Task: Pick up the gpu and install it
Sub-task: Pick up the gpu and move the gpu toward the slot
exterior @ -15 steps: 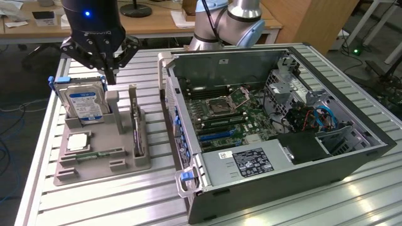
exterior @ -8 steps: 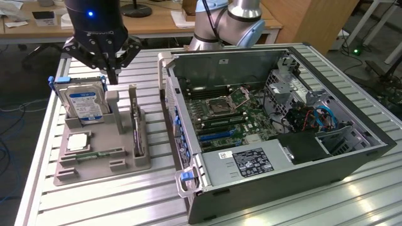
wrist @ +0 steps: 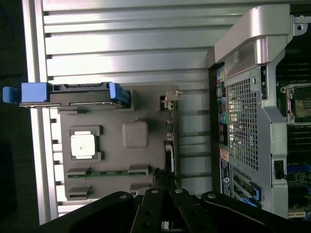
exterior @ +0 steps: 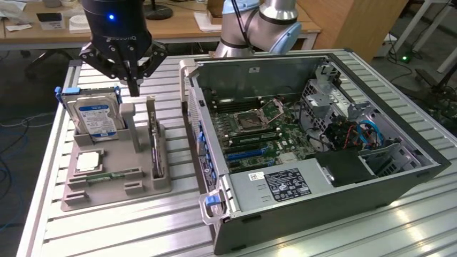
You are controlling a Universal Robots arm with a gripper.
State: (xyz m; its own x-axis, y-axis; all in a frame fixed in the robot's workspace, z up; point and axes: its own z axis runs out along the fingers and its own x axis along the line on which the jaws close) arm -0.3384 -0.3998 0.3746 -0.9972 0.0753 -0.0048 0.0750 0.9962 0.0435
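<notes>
The gpu stands on its long edge in a slot at the side of the grey holder tray nearest the computer case. From the wrist it is a thin dark strip with a silvery bracket at one end. My gripper hangs above the gpu's side of the tray, clear of the hard drive and the gpu, touching neither. Its fingers are shut with nothing between them. The wrist view has the shut gripper at the frame's edge, close to one end of the card.
A hard drive in a blue caddy stands upright in the tray. A processor lies flat there and a memory stick stands on its long edge. The open computer case lies on the slatted metal table, at the exterior view's right of the tray.
</notes>
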